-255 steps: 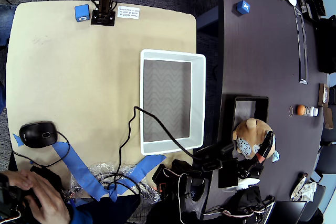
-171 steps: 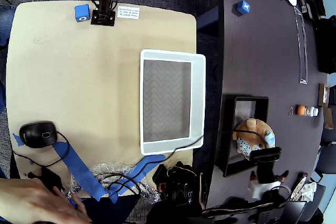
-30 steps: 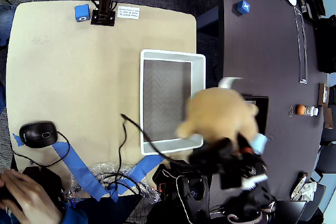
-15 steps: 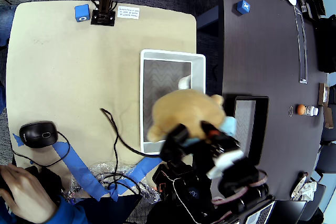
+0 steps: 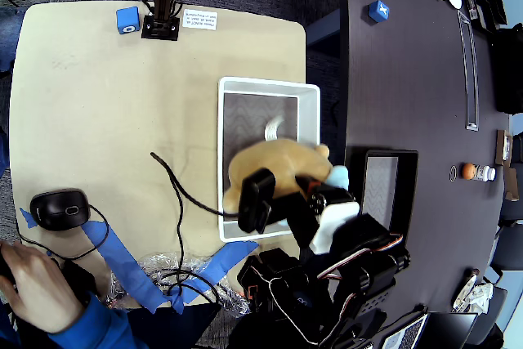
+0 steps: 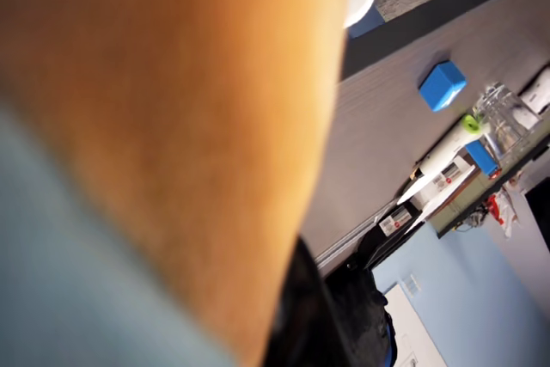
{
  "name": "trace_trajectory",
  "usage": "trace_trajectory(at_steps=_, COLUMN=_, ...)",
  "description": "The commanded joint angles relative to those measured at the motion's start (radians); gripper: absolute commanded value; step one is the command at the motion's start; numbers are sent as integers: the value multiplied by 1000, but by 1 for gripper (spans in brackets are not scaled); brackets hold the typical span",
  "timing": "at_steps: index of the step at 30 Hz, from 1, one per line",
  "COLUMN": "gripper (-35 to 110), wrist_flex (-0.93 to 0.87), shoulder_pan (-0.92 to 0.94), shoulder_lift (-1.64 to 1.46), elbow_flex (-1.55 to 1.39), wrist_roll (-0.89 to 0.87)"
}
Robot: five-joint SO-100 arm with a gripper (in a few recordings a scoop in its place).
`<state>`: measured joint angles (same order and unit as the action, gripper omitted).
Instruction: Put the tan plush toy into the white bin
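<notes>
Overhead view | fuzzy rounded tan plush toy over rectangular thin-walled white bin | fingers' grip hidden, cannot tell

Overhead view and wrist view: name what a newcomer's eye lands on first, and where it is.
In the overhead view, the tan plush toy held up over the near end of the white bin, with the arm just below it in the picture. In the wrist view its golden fur covers the left half, with a blue cube on the dark table beyond.

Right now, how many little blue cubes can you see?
2. One small blue cube sits at the far edge of the tan wooden table in the overhead view; another blue cube lies on the dark table. More may be hidden.
</notes>
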<state>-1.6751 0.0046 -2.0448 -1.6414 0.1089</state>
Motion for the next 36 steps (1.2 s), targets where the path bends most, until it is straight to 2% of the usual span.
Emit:
trace_trajectory(at_steps=1, gripper=0, wrist_flex=44, shoulder_pan=3, shoulder_lift=-25, elbow_flex=11, wrist_roll=21)
trace_trajectory(at_steps=22, gripper=2, wrist_flex=77, shoulder_pan=6, shoulder_lift=60, elbow_flex=6, wrist_roll=21)
trace_trajectory(at_steps=36, gripper=29, wrist_flex=75, shoulder_pan=8, shoulder_lift=61, elbow_flex=6, wrist_roll=21)
